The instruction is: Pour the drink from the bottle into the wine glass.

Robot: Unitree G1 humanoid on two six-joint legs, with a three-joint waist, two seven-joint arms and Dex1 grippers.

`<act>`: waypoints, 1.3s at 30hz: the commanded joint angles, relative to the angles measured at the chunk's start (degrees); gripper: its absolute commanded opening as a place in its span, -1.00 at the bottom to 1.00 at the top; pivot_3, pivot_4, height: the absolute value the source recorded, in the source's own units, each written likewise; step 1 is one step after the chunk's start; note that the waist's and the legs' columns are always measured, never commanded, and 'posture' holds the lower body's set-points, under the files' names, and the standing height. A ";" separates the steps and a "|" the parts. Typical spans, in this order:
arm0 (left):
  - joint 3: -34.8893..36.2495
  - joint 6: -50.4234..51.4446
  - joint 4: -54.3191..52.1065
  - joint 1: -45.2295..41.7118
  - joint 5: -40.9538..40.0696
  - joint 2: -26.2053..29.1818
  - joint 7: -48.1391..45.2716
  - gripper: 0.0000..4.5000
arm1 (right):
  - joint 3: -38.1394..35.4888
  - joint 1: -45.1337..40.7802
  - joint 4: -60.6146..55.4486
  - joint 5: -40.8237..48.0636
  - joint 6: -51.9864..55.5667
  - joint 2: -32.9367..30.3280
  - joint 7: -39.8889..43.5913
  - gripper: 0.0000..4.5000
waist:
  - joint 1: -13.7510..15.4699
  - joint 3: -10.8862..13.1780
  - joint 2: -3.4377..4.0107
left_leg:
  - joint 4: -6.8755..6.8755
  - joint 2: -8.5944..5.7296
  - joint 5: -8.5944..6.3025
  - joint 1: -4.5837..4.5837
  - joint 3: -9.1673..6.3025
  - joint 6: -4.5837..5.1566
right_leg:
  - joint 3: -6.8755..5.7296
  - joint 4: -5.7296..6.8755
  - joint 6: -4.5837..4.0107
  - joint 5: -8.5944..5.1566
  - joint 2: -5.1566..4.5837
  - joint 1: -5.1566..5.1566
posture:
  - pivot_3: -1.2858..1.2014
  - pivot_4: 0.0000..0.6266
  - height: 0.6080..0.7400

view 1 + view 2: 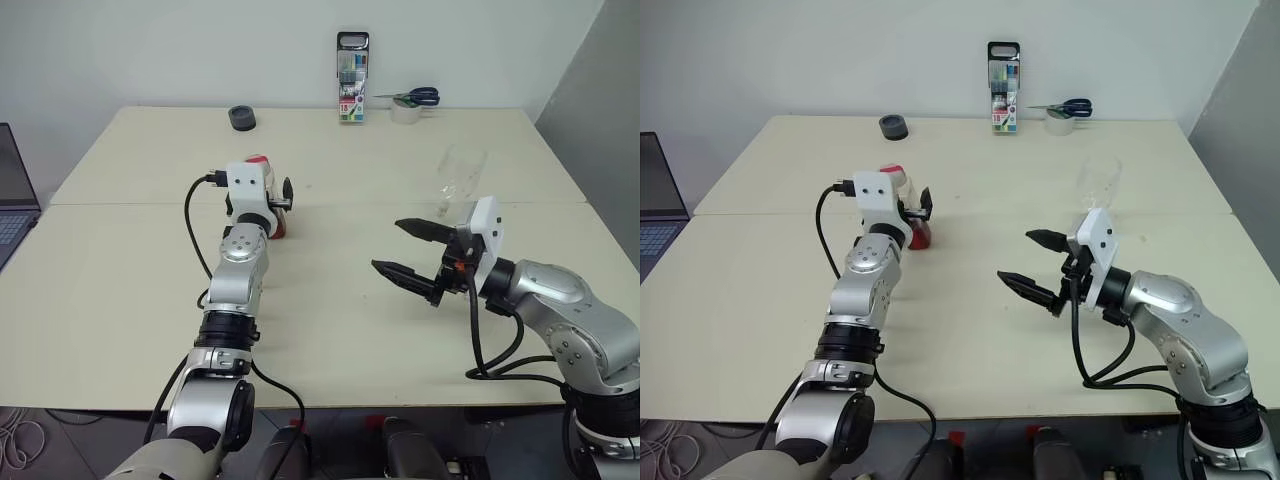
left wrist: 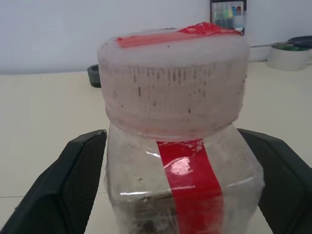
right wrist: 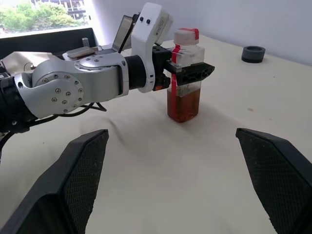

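Cream table (image 1: 330, 330): bottle (image 3: 184, 83) upright left of centre, red tape strip, no readable text, drink (image 3: 183, 104) filling its lower part. Left gripper (image 3: 187, 72) straddles it below the cap, contact unclear. Wine glass (image 1: 1099, 185) at 2 o'clock. Right gripper (image 1: 1036, 264) wide, empty. Marker pack (image 1: 352, 78) at 12, print illegible but for "18".

Table (image 1: 330, 330): pale cream top, made of two boards meeting at a seam that runs from the left edge to the right edge.
Back wall (image 1: 180, 50): plain white, rising right behind the table's far edge.
Right wall (image 1: 600, 80): grey, beside the far right corner.
Window (image 3: 44, 14): bright daylight, green trees and a building outside, seen in the right wrist view.
Laptop (image 1: 12, 200): open, off the table's left edge.
Floor (image 1: 20, 435): grey, with pale cables below the near left corner.
Light: even and soft.
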 commanded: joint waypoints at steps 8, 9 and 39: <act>0.28 -2.05 0.01 -1.29 -0.22 0.67 -2.00 -0.21 | -1.34 -1.51 -0.75 0.68 -0.76 -0.23 0.31 1.00 | 0.00 0.00 0.00 | 0.00 0.00 0.00 0.00 -0.01 0.00 | -0.01 0.00 0.00 0.00 0.00 0.00 | 0.03 -0.52 1.00; 0.30 -2.04 -0.13 -1.14 -0.29 0.66 -2.14 -0.21 | -1.34 -1.52 -0.76 0.67 -0.80 -0.21 0.28 1.00 | 0.00 0.00 0.00 | 0.00 0.00 0.00 0.00 0.00 0.00 | -0.01 0.00 0.00 0.00 0.00 0.00 | 0.03 -0.52 1.00; -14.39 3.59 -11.09 -2.55 -17.90 10.62 -66.15 -0.22 | 2.91 -12.78 -5.28 1.77 9.25 5.87 -16.94 1.00 | -0.23 0.01 0.02 | 0.03 0.01 0.01 -0.15 -0.26 0.00 | -0.45 -0.02 -0.03 0.00 -0.05 -0.02 | 0.03 -0.52 1.00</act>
